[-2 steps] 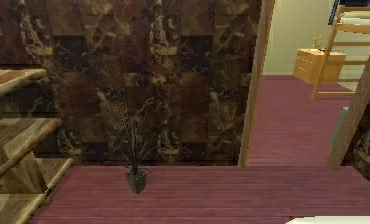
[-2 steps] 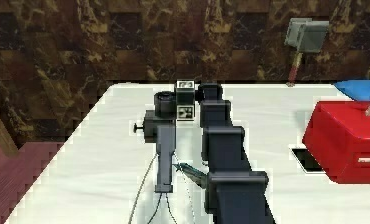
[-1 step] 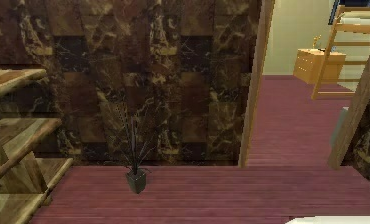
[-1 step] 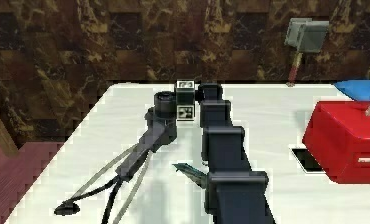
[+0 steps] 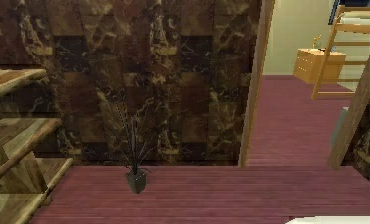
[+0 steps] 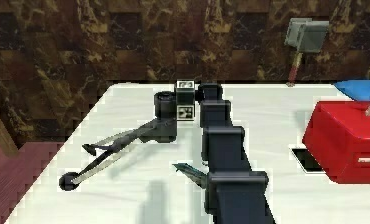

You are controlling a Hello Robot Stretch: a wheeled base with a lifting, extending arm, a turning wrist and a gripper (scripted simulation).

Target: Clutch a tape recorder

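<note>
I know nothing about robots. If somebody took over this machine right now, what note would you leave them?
Fingers: low over the white table, near its edge, with bare tabletop behind them; they hold nothing.
Things: a red box stands at the table's right, apart from the fingers. I cannot tell whether it is the tape recorder.
Done: the arm is stretched out across the table; nothing is grasped.
Left: find the tape recorder, bring the fingers to it and take hold.
</note>
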